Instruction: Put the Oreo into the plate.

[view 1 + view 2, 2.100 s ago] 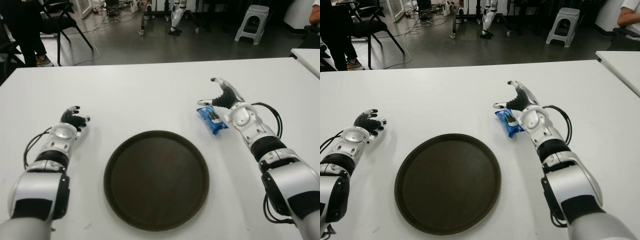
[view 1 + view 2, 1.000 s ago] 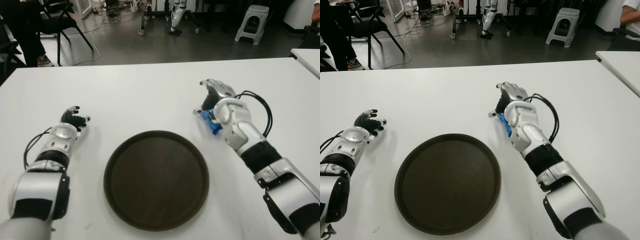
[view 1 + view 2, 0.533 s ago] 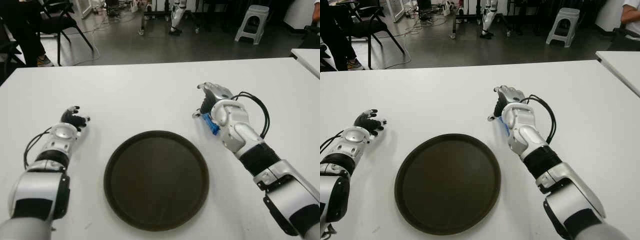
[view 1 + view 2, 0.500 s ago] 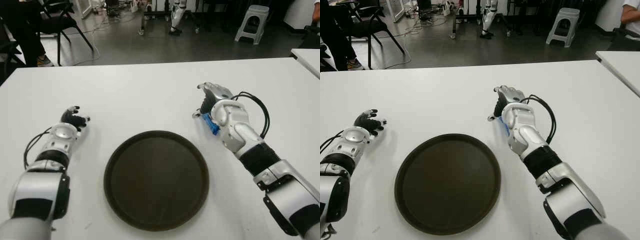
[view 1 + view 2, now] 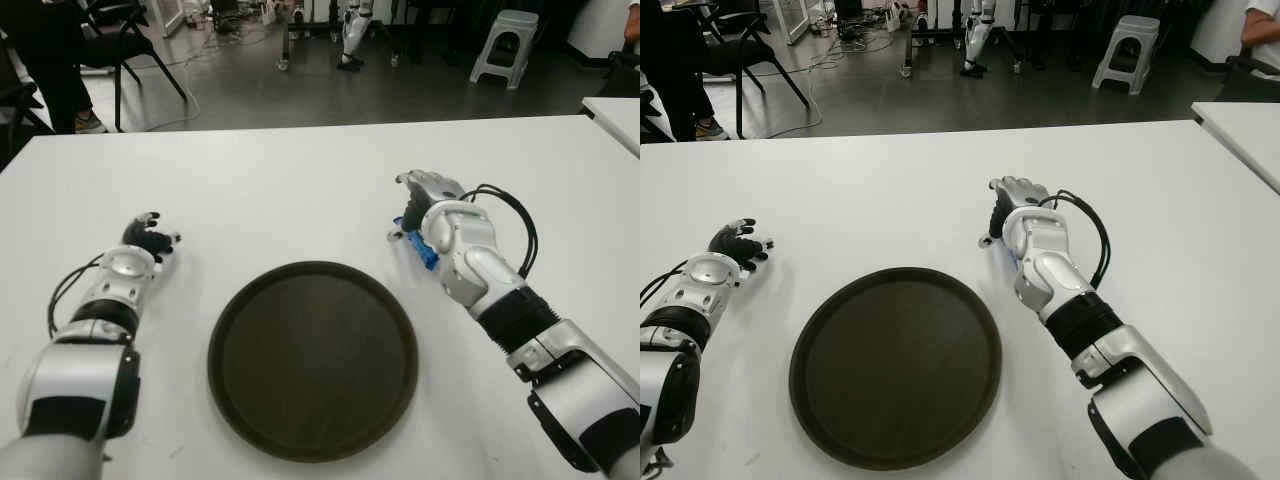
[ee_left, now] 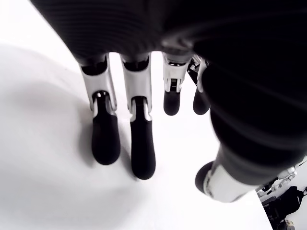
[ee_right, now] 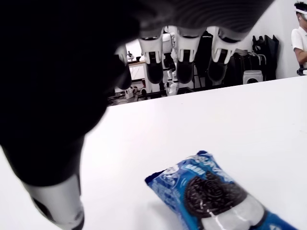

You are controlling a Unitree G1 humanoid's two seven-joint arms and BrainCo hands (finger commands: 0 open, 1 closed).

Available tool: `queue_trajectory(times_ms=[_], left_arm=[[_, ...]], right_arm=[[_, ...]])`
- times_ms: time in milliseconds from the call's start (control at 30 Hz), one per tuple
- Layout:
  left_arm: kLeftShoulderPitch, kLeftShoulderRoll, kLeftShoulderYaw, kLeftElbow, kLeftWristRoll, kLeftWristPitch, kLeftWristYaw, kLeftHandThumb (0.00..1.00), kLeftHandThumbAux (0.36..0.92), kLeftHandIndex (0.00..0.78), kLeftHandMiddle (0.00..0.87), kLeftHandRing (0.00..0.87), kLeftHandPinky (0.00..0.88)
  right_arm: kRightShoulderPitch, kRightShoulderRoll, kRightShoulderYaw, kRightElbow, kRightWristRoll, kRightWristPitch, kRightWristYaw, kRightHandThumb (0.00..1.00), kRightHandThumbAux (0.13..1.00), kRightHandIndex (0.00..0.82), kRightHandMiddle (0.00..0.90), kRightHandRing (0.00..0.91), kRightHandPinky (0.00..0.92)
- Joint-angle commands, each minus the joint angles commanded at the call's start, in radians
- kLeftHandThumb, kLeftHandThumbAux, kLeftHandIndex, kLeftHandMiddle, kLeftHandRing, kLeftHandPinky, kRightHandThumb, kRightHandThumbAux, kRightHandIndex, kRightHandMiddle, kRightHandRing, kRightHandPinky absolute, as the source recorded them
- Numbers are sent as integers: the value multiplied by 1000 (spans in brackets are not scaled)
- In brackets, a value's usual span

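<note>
Oreo packet (image 7: 218, 194) lies flat on the white table (image 5: 300, 190), just right of the dark plate (image 5: 312, 358) and outside it. We have our right hand (image 5: 432, 205) arched over it, fingers (image 7: 186, 61) apart and not yet gripping. We judge the grasp is in hand: next, close, lift, carry leftward. Our left hand (image 5: 145, 236) shows open, well left of the plate.

blue Oreo pack (image 7: 225, 194), dark brown plate (image 5: 312, 358), white table (image 5: 300, 190)

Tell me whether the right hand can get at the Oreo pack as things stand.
Probably yes. The right hand hovers directly over the Oreo pack, fingers open, and the white table around it looks bare, so nothing blocks a grasp.
</note>
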Motion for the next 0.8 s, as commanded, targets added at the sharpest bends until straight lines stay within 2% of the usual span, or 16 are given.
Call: queue_trajectory(times_ms=[367,633,800], left_arm=[[-3,-2,0,1,0,7,-1,173,792,77,111,147,168],[-5,-2,0,-1,-1,10,-2,175,796,80,113,147,157],[-2,-2,6,-1,-6,3,-6,179,799,73,107,138,145]], right_arm=[[-28,0,16,55,-14,28,43,0,774,52,65,63,32],[-76,18,1,210,10,-4,3,0,764,67,93,87,33],[-102,38,-16,278,27,3,-8,0,743,67,99,88,9]])
